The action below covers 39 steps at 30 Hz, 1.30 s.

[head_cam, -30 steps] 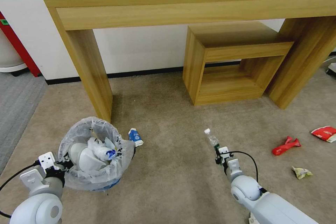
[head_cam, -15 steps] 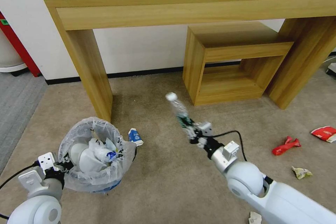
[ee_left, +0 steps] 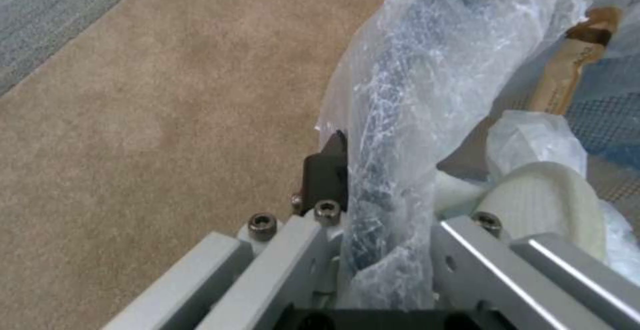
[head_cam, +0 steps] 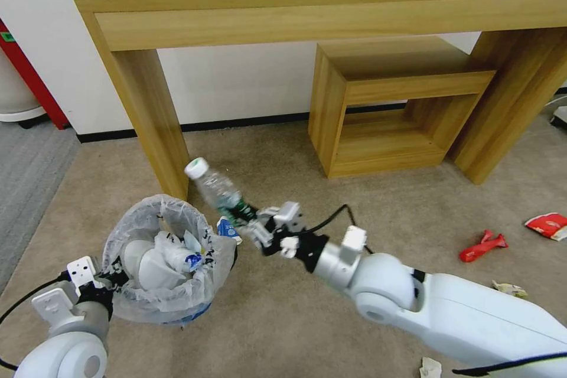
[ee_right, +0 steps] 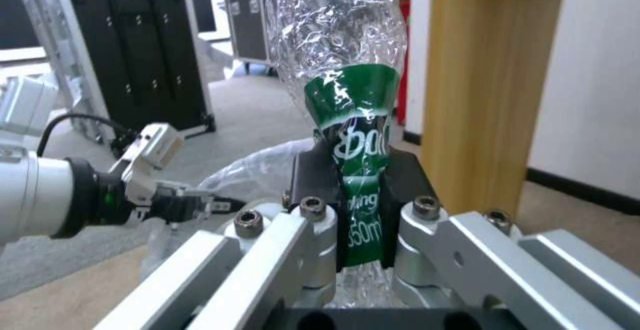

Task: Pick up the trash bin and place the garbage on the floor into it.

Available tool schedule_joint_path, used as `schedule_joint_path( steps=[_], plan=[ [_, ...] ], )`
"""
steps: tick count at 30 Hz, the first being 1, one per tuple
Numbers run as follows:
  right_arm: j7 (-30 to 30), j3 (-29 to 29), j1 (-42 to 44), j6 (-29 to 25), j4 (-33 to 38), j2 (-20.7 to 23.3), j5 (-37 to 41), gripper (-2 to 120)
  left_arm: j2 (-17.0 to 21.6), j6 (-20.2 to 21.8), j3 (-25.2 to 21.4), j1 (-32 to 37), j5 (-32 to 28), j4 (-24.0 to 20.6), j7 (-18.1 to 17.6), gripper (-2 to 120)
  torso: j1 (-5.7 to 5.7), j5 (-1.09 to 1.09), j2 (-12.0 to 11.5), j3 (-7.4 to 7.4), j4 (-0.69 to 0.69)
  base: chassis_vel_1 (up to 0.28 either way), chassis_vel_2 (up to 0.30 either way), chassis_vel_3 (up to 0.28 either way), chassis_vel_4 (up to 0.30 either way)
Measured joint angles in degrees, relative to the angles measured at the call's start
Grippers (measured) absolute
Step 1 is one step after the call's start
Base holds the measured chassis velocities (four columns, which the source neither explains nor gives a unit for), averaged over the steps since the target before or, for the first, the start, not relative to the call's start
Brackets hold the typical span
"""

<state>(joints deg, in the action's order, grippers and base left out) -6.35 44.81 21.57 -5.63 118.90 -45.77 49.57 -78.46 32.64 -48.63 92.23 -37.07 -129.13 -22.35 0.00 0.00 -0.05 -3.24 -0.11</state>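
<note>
The trash bin [head_cam: 165, 260], lined with a crinkled clear bag, holds white paper and sits at the lower left of the head view. My left gripper [head_cam: 109, 280] is shut on its near rim; the left wrist view shows the bag-covered rim [ee_left: 400, 120] pinched between the jaws. My right gripper [head_cam: 255, 229] is shut on a crushed green-label plastic bottle [head_cam: 217, 190], held tilted just right of the bin's rim, cap up. The right wrist view has the bottle [ee_right: 347, 115] clamped at its label. More garbage lies on the beige floor [head_cam: 295, 307].
A blue-white carton [head_cam: 226, 225] lies by the bin. To the right lie a red wrapper [head_cam: 483, 246], a red-white wrapper [head_cam: 546, 224], crumpled paper [head_cam: 509, 289] and a white scrap [head_cam: 430, 367]. A wooden table leg [head_cam: 155, 124] stands right behind the bin, with a low shelf [head_cam: 390, 106] beyond.
My right arm has swung left and forward with the bottle, from mid-floor to beside the bin's rim. The left gripper and bin have barely moved.
</note>
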Motion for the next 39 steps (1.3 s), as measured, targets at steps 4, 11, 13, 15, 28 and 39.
schedule_joint_path(
  steps=[4, 11, 13, 15, 28, 39],
  plan=[
    [-3.07, 5.38, -5.51, 2.12, -2.56, -3.39, 2.48, 7, -0.08, 0.02, -0.02, -0.01, -0.11, -0.59, 0.02, 1, 0.00, 0.00, 0.00, 0.00, 0.00, 0.000, 0.000, 0.000, 0.000],
    [-8.24, 11.53, -9.50, 5.27, -7.89, -9.18, 5.00, 7, -0.07, 0.03, -0.10, 0.05, -0.42, -1.41, 0.04, 1, 0.00, -0.01, 0.00, 0.00, 0.00, 0.000, 0.000, 0.000, 0.000],
    [-9.47, 12.95, -10.35, 6.11, -9.99, -11.37, 5.33, 7, -0.08, 0.03, -0.18, 0.18, -0.55, -1.69, 0.04, 1, 0.00, -0.01, 0.00, 0.00, 0.00, 0.000, 0.000, 0.000, 0.000],
    [-9.87, 13.43, -10.59, 6.31, -10.84, -12.33, 5.40, 7, -0.08, 0.03, -0.19, 0.22, -0.60, -1.79, 0.05, 1, 0.00, 0.00, 0.00, 0.00, 0.00, 0.000, 0.000, 0.000, 0.000],
    [-11.89, 15.56, -10.86, 7.14, -14.50, -17.37, 5.07, 6, -0.20, -0.17, -0.27, 0.36, -0.86, -2.14, 0.24, 1, 0.00, -0.01, 0.00, 0.00, 0.00, 0.000, 0.000, 0.000, 0.000],
    [-13.06, 16.12, -10.92, 7.31, -18.25, -22.59, 4.54, 6, -0.29, -0.41, -0.14, 0.86, -0.77, -2.35, 0.49, 1, 0.00, 0.00, 0.00, 0.00, 0.00, 0.000, 0.000, 0.000, 0.000]
  ],
)
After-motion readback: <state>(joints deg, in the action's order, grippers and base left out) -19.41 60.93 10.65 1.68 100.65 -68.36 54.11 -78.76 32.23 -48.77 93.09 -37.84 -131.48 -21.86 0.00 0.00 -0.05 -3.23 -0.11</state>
